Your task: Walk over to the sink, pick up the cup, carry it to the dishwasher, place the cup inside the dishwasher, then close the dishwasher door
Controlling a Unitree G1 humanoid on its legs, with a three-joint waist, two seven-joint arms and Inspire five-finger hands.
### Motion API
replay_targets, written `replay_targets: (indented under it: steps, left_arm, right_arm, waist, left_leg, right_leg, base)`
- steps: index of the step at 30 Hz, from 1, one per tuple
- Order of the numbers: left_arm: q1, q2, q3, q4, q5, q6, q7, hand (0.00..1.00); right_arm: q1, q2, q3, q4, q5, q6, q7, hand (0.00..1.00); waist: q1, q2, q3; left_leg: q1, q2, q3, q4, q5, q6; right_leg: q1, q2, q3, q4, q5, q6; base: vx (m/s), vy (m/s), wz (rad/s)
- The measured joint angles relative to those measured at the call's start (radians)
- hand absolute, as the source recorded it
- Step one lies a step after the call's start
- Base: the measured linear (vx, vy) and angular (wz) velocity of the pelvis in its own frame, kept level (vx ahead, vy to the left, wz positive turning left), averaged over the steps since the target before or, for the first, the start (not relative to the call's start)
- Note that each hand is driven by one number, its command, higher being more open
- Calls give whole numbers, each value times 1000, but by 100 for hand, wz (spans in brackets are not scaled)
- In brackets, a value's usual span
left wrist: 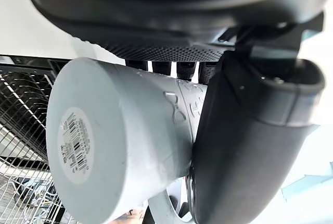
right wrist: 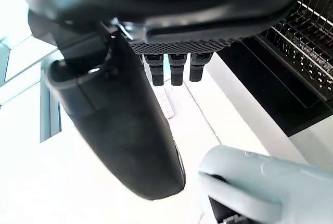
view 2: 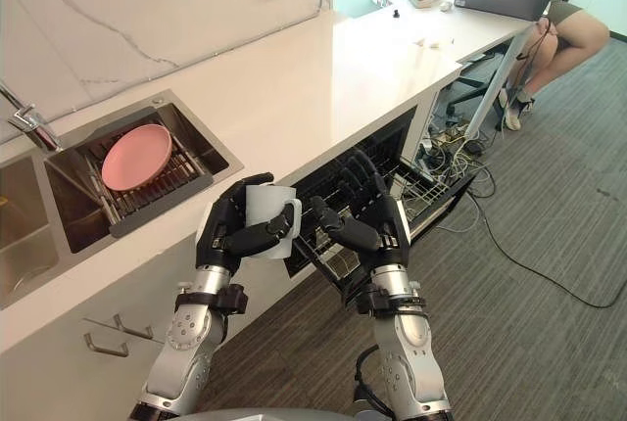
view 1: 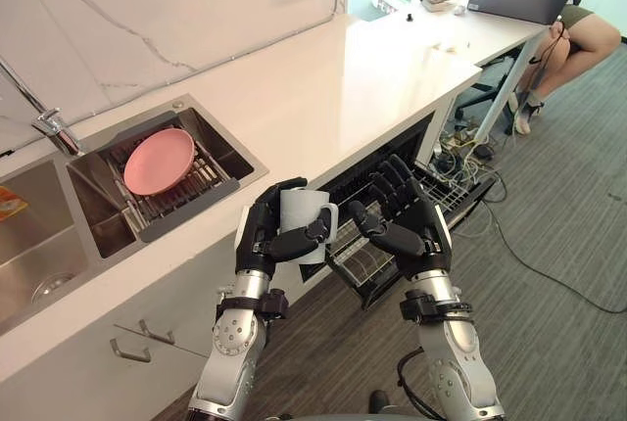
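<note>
Holding the cup (view 1: 304, 210), left robot hand (view 1: 257, 237) is wrapped round it; right robot hand (view 1: 421, 235) loose and empty beside. Open dishwasher (view 1: 456, 191) just past them, so placing and closing up are left.

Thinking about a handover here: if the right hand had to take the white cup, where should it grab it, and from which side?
Probably the handle, coming from the robot's right. The cup is upright, the left hand is curled round its body from the left, and the handle juts toward the open right hand.
</note>
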Motion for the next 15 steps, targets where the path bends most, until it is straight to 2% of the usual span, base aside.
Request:
replay_targets:
  steps: [8,15]
  left_arm:
    - [-40,17,-67,0,131,0,-15,30]
    - [-87,22,-104,0,250,-1,-16,30]
  right_arm:
    - [-10,-9,75,0,0,0,17,90]
    - [-35,-13,72,8,1,1,6,90]
  waist:
    - [1,-14,-10]
    - [-2,-17,-13]
  left_leg:
    - [-12,-16,1,-4,7,12]
    - [-15,-26,-6,-15,16,25]
  right_leg:
    - [-3,-9,-1,-23,23,8]
    - [-7,-18,-7,-23,27,13]
  base:
    - [-55,-3,0]
    - [-43,-4,3]
